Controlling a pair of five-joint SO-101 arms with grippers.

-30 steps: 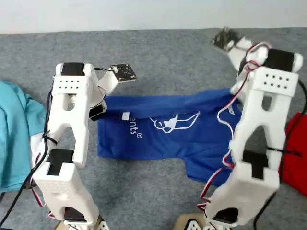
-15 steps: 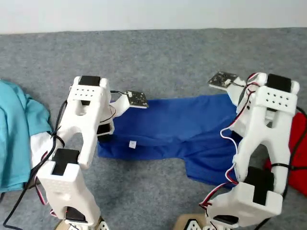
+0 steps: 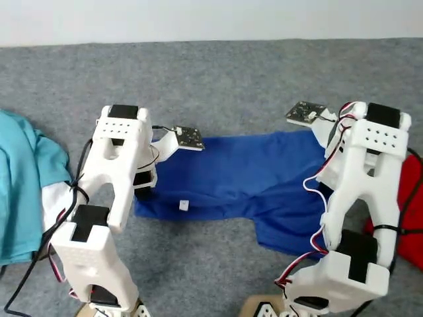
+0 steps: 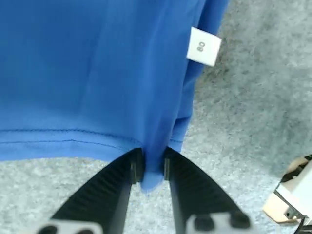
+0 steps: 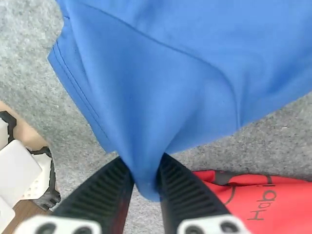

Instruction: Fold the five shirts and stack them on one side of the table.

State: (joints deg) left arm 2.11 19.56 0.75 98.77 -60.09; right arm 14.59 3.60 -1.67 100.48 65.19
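Blue shirt [image 3: 244, 175] lies in the middle of the table [image 3: 218, 79], spread between the two arms, plain side up. It forms a smooth, soft, wide band with one flap hanging toward the near edge.

At the far left a teal shirt [image 3: 20, 185] lies rumpled and is cut off by the picture's edge. A strip of white cloth [image 3: 53, 198] shows just beside it, partly behind the left arm [image 3: 109, 172]; what it belongs to cannot be told. From above, that arm's white plastic body covers its own fingers and the shirt's left end. In the left wrist view, the left gripper [image 4: 149, 168] has its black ridged jaws drawn narrow, pinching a folded corner at a stitched hem. A small white square tag [image 4: 204, 46] sticks out from the edge nearby, also seen in the high view [image 3: 183, 205].

The table surface is grey and rough, like felt or carpet.

To the right, the right arm [image 3: 363, 185] hides the shirt's right end. The right gripper [image 5: 145, 178] is closed tight on a gathered bunch of the blue fabric, which drapes away from it in broad folds. Beyond it lies a red shirt [image 5: 243, 200] with dark print. In the high view it [image 3: 413, 211] is mostly covered by the arm and cropped at the right edge.
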